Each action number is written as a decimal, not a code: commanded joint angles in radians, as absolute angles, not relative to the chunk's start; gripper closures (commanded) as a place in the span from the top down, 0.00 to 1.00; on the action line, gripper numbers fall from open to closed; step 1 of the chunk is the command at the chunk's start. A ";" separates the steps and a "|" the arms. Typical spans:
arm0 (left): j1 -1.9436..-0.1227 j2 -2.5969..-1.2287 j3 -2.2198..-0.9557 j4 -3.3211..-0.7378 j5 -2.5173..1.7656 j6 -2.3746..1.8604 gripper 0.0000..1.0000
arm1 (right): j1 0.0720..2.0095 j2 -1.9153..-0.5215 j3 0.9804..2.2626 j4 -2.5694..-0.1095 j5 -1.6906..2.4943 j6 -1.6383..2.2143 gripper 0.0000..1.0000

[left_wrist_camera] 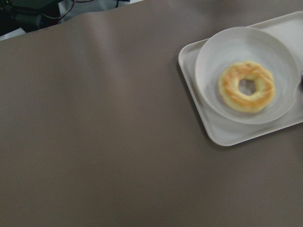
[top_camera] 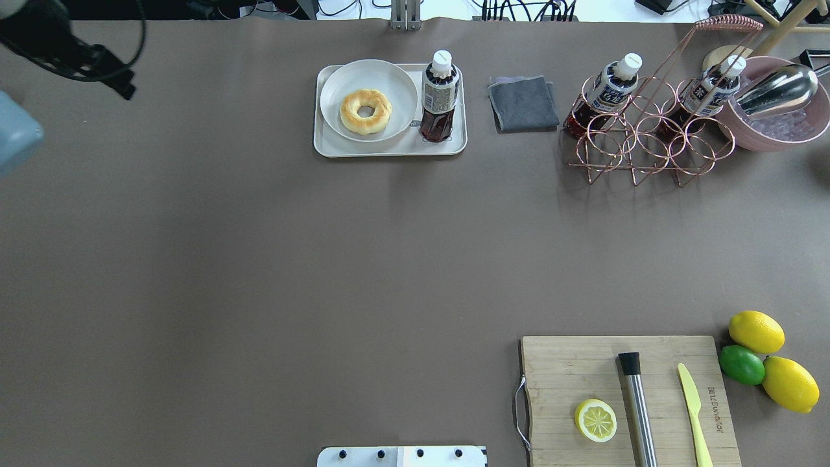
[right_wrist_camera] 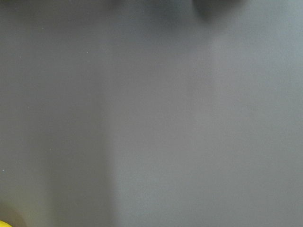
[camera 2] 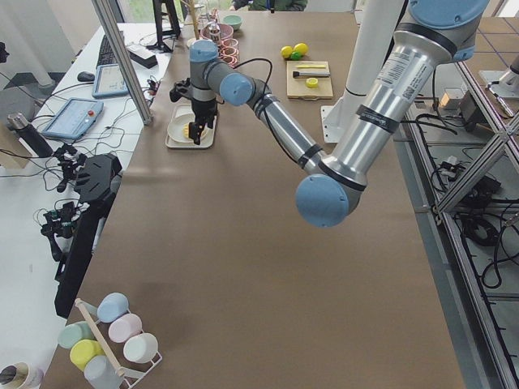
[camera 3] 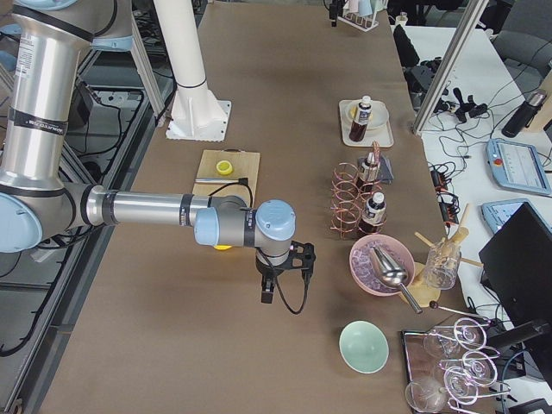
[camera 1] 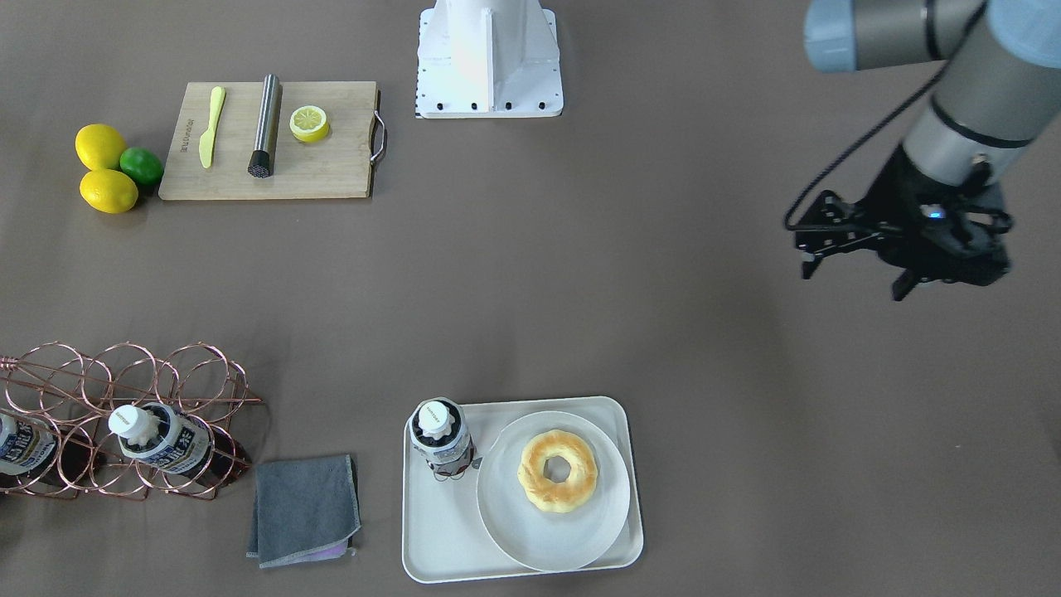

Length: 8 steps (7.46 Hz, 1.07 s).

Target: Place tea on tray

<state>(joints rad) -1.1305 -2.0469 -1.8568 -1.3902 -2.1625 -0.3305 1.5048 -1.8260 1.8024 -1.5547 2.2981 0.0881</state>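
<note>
Standing upright on the tray (camera 1: 439, 531), the tea (camera 1: 440, 441) is well apart from the empty, spread-fingered left gripper (camera 1: 854, 280).

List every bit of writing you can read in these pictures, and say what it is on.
None reads clearly.
Wooden cutting board: burned-in brand line by one short edge, too small to read.
Tea bottle on the tray: label characters and cap print, too small.
Bottles in the wire rack: labels blurred.

The white-capped, dark tea (top_camera: 440, 97) stands upright on one end of the cream-white tray (top_camera: 389, 148)
</note>
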 commanded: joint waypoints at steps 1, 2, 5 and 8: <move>-1.378 -1.809 -1.846 -1.390 -2.272 0.146 0.98 | 1.505 -1.824 1.796 -1.555 2.298 0.089 1.00; -1.428 -1.692 -1.845 -1.403 -2.267 0.269 0.98 | 1.505 -1.824 1.798 -1.551 2.304 0.089 1.00; -1.549 -1.553 -1.724 -1.399 -2.267 0.477 0.98 | 1.505 -1.827 1.796 -1.551 2.304 0.087 1.00; -1.562 -1.511 -1.686 -1.396 -2.257 0.468 0.98 | 1.505 -1.836 1.798 -1.549 2.310 0.087 1.00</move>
<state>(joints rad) -1.5562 -1.5370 -1.7044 -1.3936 -2.2587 0.4665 1.5048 -1.8333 1.7963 -1.5496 2.3059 0.0876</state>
